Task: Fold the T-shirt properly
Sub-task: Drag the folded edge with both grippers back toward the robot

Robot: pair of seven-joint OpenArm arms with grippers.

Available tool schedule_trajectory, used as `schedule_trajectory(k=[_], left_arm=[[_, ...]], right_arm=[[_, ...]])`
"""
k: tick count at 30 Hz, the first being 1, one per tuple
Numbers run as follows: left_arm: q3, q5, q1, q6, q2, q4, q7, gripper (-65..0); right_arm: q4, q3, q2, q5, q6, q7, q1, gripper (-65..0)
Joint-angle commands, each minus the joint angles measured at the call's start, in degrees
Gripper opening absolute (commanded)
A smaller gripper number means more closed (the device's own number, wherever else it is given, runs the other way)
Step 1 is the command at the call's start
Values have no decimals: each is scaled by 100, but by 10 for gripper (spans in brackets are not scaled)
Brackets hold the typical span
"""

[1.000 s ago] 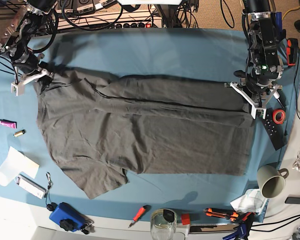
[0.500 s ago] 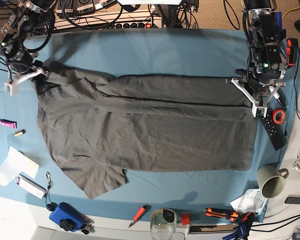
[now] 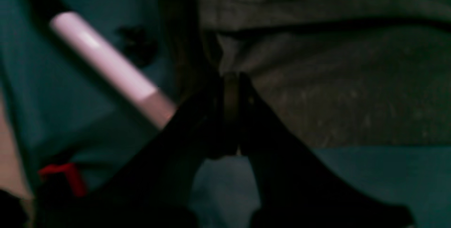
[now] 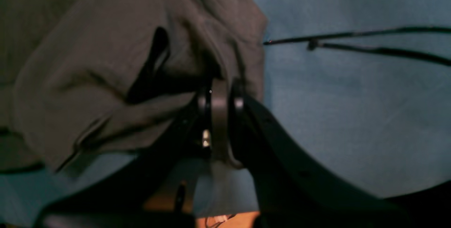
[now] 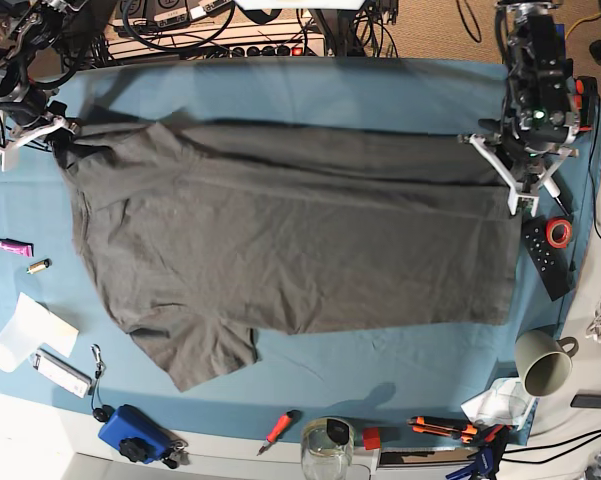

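The dark grey T-shirt (image 5: 300,240) lies spread on the teal cloth (image 5: 310,90), one sleeve pointing toward the front left. At the far left, my right gripper (image 5: 58,133) is shut on the shirt's far left corner. The right wrist view shows its jaws (image 4: 220,88) pinching bunched grey fabric (image 4: 88,80). At the far right, my left gripper (image 5: 495,158) is shut on the shirt's far right corner. In the left wrist view its jaws (image 3: 230,80) are closed on the fabric's edge (image 3: 334,90).
A remote (image 5: 545,255), a red tape roll (image 5: 558,232) and a mug (image 5: 542,362) sit at the right. A pink item (image 5: 13,247), paper (image 5: 25,330) and a blue device (image 5: 130,430) lie at the left. A screwdriver (image 5: 278,430), jar (image 5: 327,445) and pliers (image 5: 445,428) line the front edge.
Both grippers have moved toward the table's back edge while holding the shirt's far corners. The far part of the shirt has been pulled out flatter and wider.
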Motion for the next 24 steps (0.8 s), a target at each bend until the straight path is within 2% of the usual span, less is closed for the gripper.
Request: schedule_trajectory(k=[1,4,8,13,18,24], left_arm=[[-42,140,33,44,-157,153,4,-650],[-39,136,212,44,-319,208,7,-650],[-39,92,330,44,-330,212,22,-650],[-39,31,378,-2,-332,227,111,-650],[-39,33,538,-4,-332,393,127,-650],[-39,31,901,-68,-332,743,127,-650]], right_arm=[[92,52,175,-9,-4,31,13,-650],[98,63,173,4,-4,-90,13,-650],[109,90,173,120,-4,-260,-17,-650],[597,122,168,120,-9,-234,-542,-650],[1276,446,127,138,-13,-208,-970,-650],[1351,662,125,146,-79,-348,-1270,-650]])
